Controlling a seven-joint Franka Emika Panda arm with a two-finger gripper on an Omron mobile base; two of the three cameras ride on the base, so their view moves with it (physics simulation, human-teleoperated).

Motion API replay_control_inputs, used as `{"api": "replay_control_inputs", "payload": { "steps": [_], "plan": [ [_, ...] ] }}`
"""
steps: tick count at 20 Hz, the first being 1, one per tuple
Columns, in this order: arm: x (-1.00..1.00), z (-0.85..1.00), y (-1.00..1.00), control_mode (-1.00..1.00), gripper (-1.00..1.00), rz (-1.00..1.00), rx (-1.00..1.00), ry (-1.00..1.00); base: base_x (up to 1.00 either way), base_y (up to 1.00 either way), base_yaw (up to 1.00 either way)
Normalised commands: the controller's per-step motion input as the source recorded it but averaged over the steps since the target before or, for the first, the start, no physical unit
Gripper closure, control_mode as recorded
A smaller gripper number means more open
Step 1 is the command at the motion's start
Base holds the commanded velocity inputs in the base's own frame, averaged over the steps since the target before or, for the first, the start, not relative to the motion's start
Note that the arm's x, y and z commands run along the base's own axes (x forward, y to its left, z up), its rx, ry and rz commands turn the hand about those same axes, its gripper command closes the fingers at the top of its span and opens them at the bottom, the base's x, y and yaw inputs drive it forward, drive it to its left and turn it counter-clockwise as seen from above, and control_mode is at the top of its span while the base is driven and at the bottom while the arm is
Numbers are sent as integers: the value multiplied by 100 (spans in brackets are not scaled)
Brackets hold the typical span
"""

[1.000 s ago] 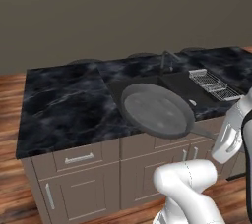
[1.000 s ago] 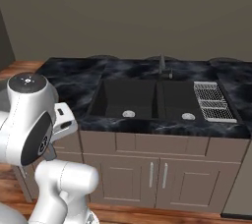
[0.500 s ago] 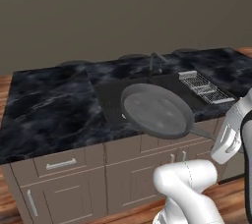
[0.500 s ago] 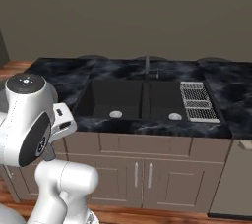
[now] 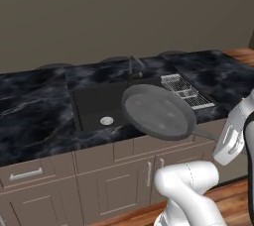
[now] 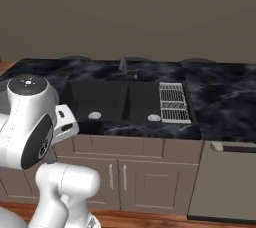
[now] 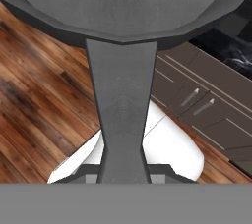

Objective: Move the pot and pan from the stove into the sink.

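Dark-grey pan hangs tilted in front of the sink, its handle clamped in the end effector.

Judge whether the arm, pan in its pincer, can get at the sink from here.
Probably yes: the pan hangs over the counter edge in front of the sink, whose basin looks bare, with nothing between.
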Motion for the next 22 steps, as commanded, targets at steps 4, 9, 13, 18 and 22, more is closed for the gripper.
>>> {"api": "replay_control_inputs", "payload": {
  "steps": [4, 9, 13, 18, 22],
  "plan": [
    [0, 0, 0, 100, 100, 0, 0, 0, 18, -51, 0],
    [0, 0, 0, 100, 100, 0, 0, 0, 1, -16, -1],
    [0, 0, 0, 100, 100, 0, 0, 0, 25, 0, 0],
    [0, 0, 0, 100, 100, 0, 0, 0, 48, 0, 0],
    [0, 0, 0, 100, 100, 0, 0, 0, 42, -10, 0]
  ]
}}
